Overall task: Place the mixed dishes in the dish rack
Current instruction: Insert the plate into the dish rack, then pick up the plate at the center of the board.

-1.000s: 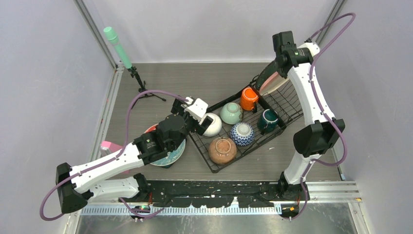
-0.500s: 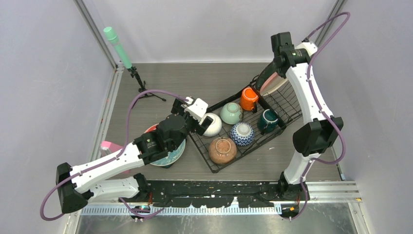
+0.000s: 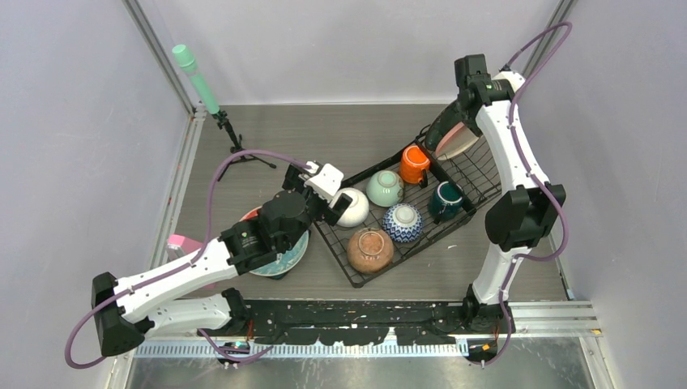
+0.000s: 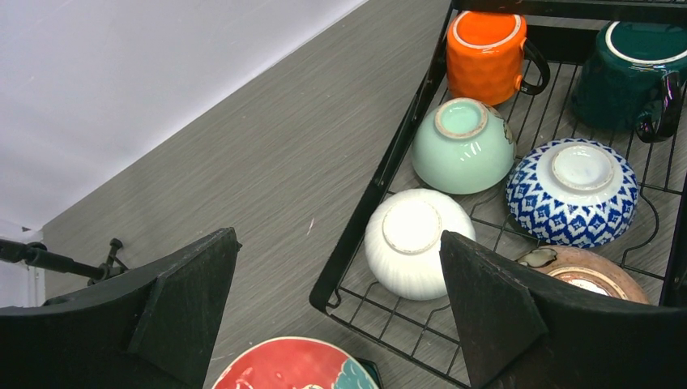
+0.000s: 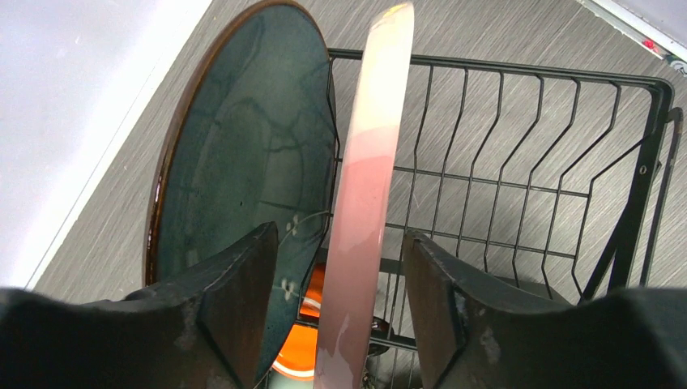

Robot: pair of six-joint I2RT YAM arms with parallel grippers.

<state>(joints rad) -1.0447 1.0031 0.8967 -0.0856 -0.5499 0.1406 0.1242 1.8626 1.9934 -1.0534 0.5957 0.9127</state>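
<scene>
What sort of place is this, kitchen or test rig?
Probably a lab test cell: plain grey walls enclose the table, the left arm and right arm are bolted at its edge, and the dish rack sits on it.

The table (image 3: pixel 356 134) is grey-brown with thin wood lines. Plain pale walls (image 3: pixel 348 44) stand behind it and on both sides of it. A metal rail (image 3: pixel 559 310) runs along its near edge. The light is soft.
</scene>
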